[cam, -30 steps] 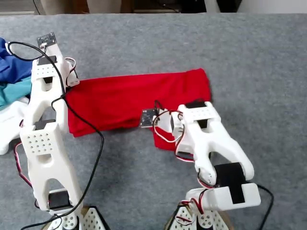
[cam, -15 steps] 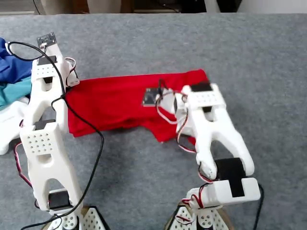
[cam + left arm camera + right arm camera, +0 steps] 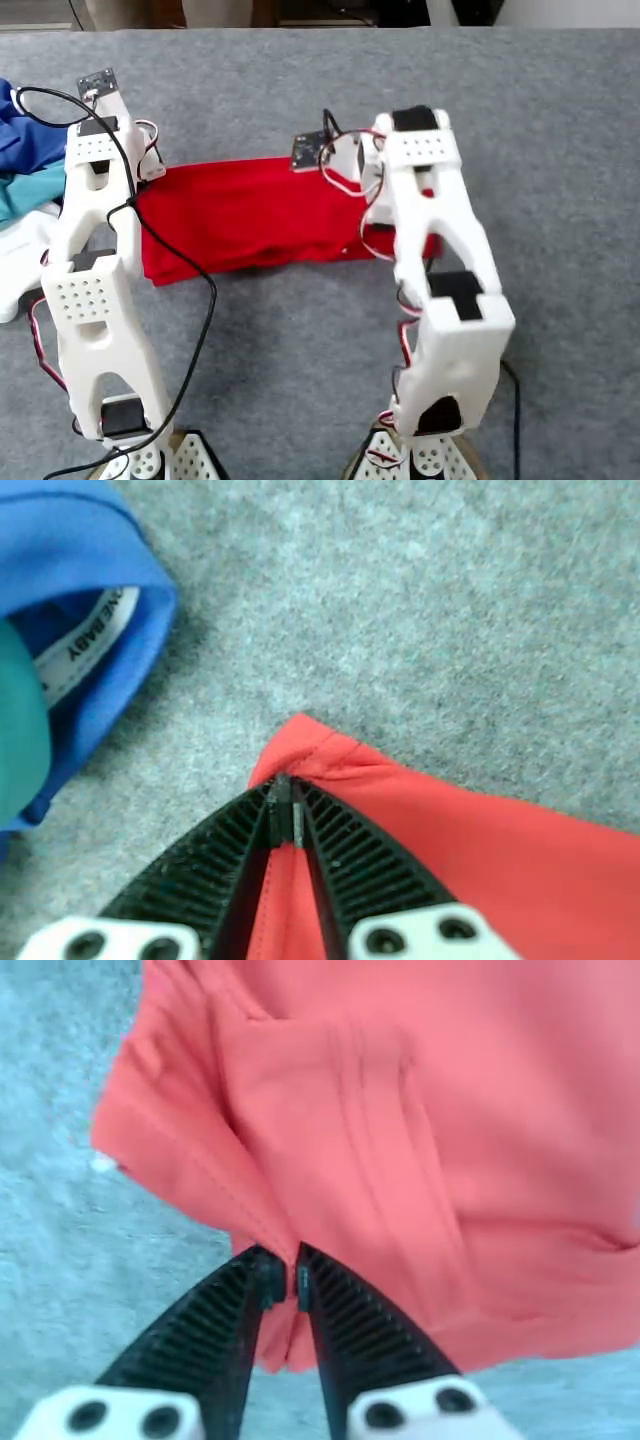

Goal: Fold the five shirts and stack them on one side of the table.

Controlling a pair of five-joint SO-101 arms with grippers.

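Note:
A red shirt [image 3: 250, 212] lies folded into a long band across the middle of the grey table. My left gripper [image 3: 285, 810] is shut on the red shirt's [image 3: 450, 850] left far corner, beside the pile of other shirts. My right gripper [image 3: 283, 1278] is shut on an edge of the red shirt [image 3: 400, 1140], which hangs in folds beyond the fingers. In the high view the right arm [image 3: 425, 190] stretches over the shirt's right end and hides it. The left arm [image 3: 95, 200] stands along the shirt's left end.
A blue shirt [image 3: 25, 135], a teal one [image 3: 30, 190] and a white one [image 3: 25, 250] lie heaped at the table's left edge. The blue shirt [image 3: 90, 630] lies close to the left gripper. Grey table [image 3: 540, 130] stretches open to the right and far side.
The right arm has swung from the near edge of the shirt toward the far side, carrying the shirt's near right flap up and over. The left arm has stayed put.

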